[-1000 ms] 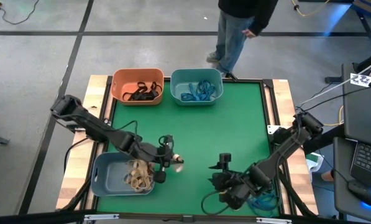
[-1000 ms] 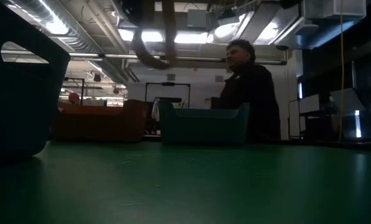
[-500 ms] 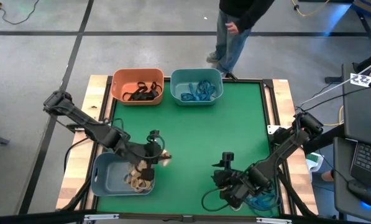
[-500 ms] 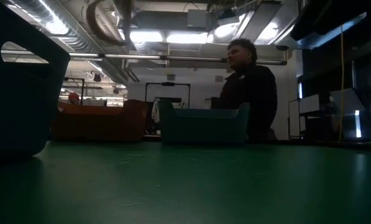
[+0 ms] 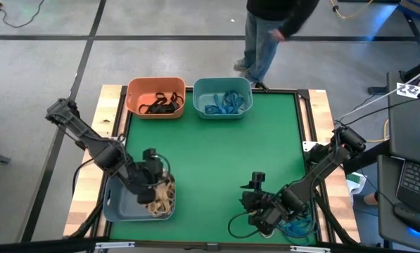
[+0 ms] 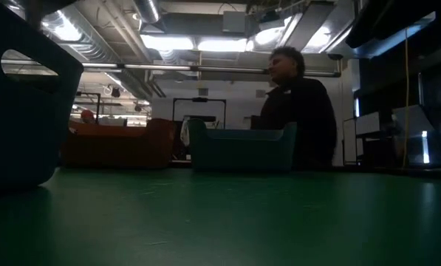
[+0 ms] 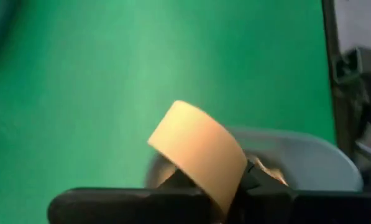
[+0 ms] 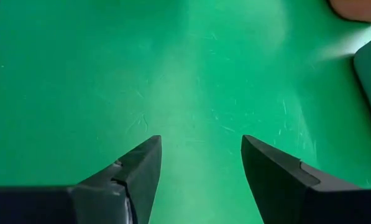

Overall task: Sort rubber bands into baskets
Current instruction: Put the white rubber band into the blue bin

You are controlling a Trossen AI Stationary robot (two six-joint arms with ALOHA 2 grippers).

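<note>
A tan rubber band (image 7: pixel 201 149), pinched in the closed left gripper (image 5: pixel 155 184), has been carried from the green mat to above the grey-blue basket (image 5: pixel 115 202), ready for release, while the open right gripper (image 8: pixel 201 163) is held empty near the front edge.

Right claw (image 8: pixel 201 165) gapes above green mat (image 8: pixel 173 68).

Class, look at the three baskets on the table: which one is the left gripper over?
The grey-blue basket holding tan rubber bands; the left gripper is over it. The orange basket and teal basket sit at the far edge.
</note>
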